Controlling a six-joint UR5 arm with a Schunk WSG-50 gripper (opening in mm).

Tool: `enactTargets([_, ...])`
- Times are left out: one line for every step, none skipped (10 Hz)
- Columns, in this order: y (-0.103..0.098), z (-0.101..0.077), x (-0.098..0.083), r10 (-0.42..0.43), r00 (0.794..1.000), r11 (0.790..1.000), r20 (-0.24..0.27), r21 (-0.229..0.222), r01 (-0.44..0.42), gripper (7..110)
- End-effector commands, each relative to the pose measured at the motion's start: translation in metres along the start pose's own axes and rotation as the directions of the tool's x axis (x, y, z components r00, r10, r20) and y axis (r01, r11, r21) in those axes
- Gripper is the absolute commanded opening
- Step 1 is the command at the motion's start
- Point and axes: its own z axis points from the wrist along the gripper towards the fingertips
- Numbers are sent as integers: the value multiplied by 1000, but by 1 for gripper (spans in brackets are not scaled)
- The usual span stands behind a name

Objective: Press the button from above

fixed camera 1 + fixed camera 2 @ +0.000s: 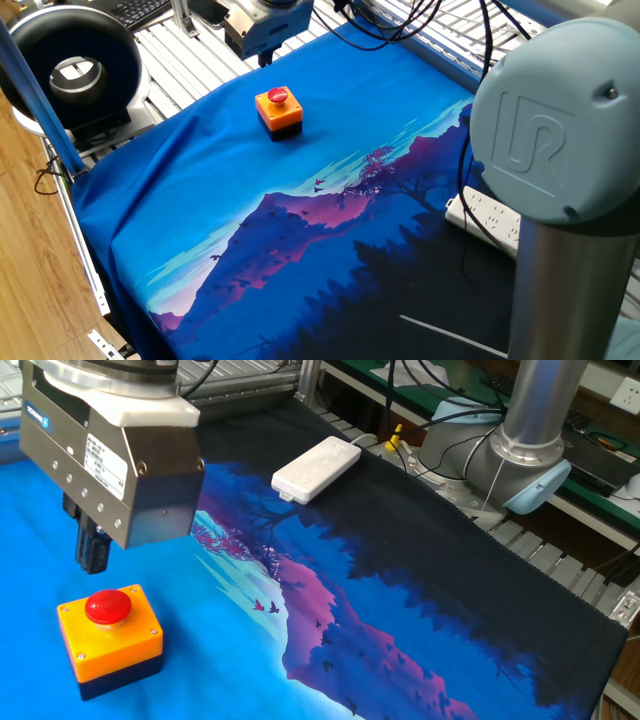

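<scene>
The button (279,96) is a round red cap on a small orange box with a black base. It stands on the blue printed cloth, and also shows in the other fixed view (107,607). My gripper (92,556) hangs above the cloth, just above and slightly behind the button, apart from it. In one fixed view the gripper (262,58) is at the top, beyond the button. Its dark fingers point down. No view shows the gap between the fingertips.
A long white power strip (316,469) lies on the dark part of the cloth, seen too at the right edge of one fixed view (485,218). The arm's grey base column (560,180) stands at the front right. A black ring-shaped device (72,72) sits off the table's left.
</scene>
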Motion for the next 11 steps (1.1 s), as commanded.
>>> enactTargets([3,-2,8,25,999,1000,-35,-15,-25,7])
enactTargets([4,-2,16,48,996,999,-69,-17,-50,7])
enactTargets([4,-3,24,60,993,998,-101,-12,-61,7])
enactTargets([2,-3,28,62,991,998,-116,-7,-63,7])
enactTargets([2,-3,29,61,991,998,-117,-7,-62,7])
enactTargets([1,-3,29,57,991,998,-117,-1,-58,7])
enactTargets([-4,-3,30,60,991,998,-120,21,-58,7])
enactTargets([-11,-4,31,58,990,998,-125,47,-53,7])
enactTargets([-12,-4,34,64,989,997,-134,54,-57,7])
enactTargets([-12,-4,36,71,987,997,-141,52,-64,7])
enactTargets([-13,-4,36,69,988,996,-141,58,-61,7])
